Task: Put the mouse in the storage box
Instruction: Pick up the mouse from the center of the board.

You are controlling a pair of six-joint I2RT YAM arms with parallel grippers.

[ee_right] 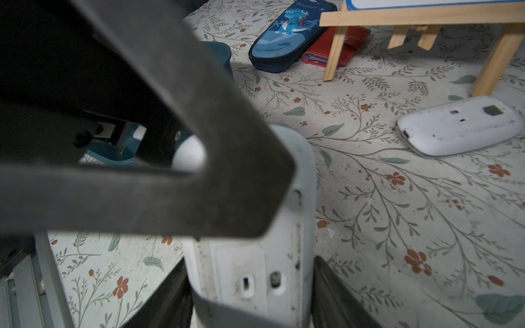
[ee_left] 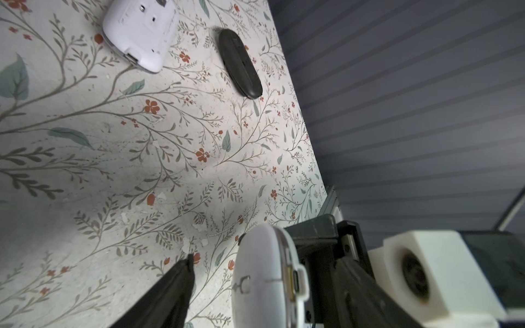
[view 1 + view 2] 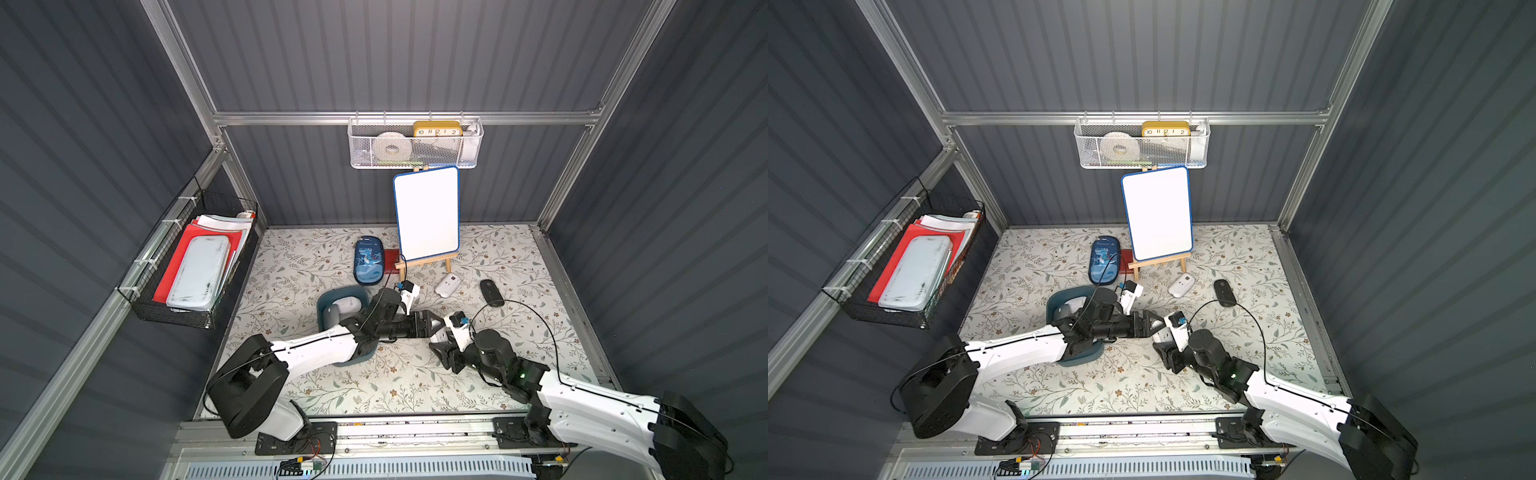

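My right gripper (image 1: pixel 251 264) is shut on a white mouse (image 1: pixel 301 170), which it holds above the flowered table right of the storage box, underside toward its camera. My left gripper (image 2: pixel 264 264) reaches across from the left, and its jaws stand open on either side of the same mouse (image 2: pixel 261 284). A gap shows between one finger (image 2: pixel 176 286) and the mouse. In both top views the grippers meet (image 3: pixel 436 328) (image 3: pixel 1156 328). The storage box (image 3: pixel 328 297) is a dark teal tub, partly under the left arm. It holds a grey mouse (image 3: pixel 331 316) and a white mouse (image 3: pixel 348 305).
An upturned white mouse (image 3: pixel 447 285) and a black mouse (image 3: pixel 491 292) lie at the right. A blue dinosaur pencil case (image 3: pixel 368 261), a red wallet (image 3: pixel 391 262) and a whiteboard on an easel (image 3: pixel 427 214) stand behind. Wire baskets hang on the back (image 3: pixel 415 143) and left (image 3: pixel 191 266) walls.
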